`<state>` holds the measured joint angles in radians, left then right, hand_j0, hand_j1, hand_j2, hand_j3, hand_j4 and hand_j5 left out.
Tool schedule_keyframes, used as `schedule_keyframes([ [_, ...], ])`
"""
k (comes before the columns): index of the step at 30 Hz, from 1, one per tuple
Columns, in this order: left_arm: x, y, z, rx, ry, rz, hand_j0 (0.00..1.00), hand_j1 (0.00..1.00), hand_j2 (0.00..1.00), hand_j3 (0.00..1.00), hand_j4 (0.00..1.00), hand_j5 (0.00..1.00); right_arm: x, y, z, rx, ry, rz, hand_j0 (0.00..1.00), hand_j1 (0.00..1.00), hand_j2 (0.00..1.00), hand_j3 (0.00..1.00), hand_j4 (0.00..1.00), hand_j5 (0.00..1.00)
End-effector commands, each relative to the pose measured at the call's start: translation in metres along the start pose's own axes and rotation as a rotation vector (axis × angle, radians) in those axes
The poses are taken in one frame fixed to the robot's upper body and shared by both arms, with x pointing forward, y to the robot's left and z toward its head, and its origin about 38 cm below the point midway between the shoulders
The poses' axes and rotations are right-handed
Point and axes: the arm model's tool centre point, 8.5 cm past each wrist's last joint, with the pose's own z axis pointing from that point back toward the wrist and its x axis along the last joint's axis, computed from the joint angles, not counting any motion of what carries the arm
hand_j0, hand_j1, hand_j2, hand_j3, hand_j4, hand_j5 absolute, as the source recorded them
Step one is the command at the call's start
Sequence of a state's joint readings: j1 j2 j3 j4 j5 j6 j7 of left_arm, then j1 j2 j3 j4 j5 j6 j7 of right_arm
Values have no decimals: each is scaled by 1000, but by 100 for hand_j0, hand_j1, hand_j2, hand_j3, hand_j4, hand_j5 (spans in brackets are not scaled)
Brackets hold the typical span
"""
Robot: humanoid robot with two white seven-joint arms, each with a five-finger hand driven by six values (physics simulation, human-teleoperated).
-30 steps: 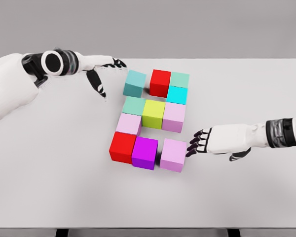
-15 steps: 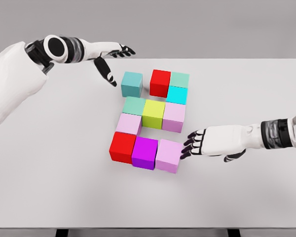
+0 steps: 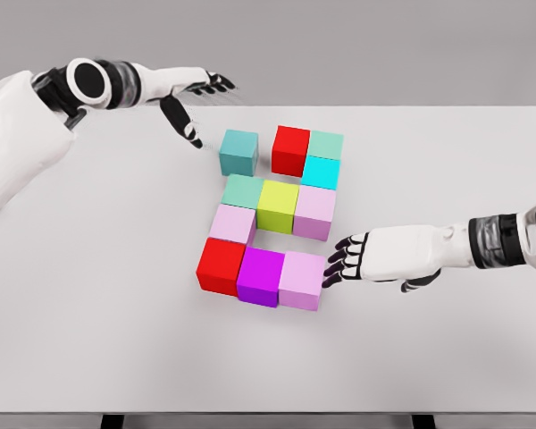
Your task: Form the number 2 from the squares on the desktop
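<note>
Right hand (image 3: 357, 261), fingers relaxed and holding nothing, touches lilac cube (image 3: 302, 281) beside purple cube (image 3: 261, 277); left hand (image 3: 195, 100) spread above the tabletop (image 3: 98, 295).

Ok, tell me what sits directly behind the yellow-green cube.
Behind the yellow-green cube is a bare strip of table, then the red cube in the top row, slightly to its right. The table surface right at the yellow-green cube's back face is hidden by the cube itself.

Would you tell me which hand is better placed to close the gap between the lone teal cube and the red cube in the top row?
Left. The left hand hovers open just left of the teal cube; the right hand is down by the pink cube.
</note>
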<state>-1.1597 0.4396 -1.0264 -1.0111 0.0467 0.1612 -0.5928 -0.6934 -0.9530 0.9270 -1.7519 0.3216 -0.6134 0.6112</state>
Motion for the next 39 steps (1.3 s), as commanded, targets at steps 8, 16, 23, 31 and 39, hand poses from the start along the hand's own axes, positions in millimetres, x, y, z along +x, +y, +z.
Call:
schedule_keyframes([
  [8,-30,-32,48,-89,-47,-184,100,100,100,100,100,100,-5,1,6,-1,21,-12,100,100,100,100,100,100],
  [16,20,-29,-23,-66,51,-77,100,100,100,100,100,100,-13,3,12,-3,50,-26,100,100,100,100,100,100],
  [23,27,-37,-35,-84,51,-69,100,100,100,100,100,100,-23,6,23,-2,88,-44,100,100,100,100,100,100],
  [31,19,-43,-52,-85,104,-38,99,99,99,99,99,99,-23,6,23,-2,88,-44,100,100,100,100,100,100],
  [39,20,-44,-56,-73,104,-36,99,99,99,99,99,99,-23,6,23,-2,88,-44,100,100,100,100,100,100],
])
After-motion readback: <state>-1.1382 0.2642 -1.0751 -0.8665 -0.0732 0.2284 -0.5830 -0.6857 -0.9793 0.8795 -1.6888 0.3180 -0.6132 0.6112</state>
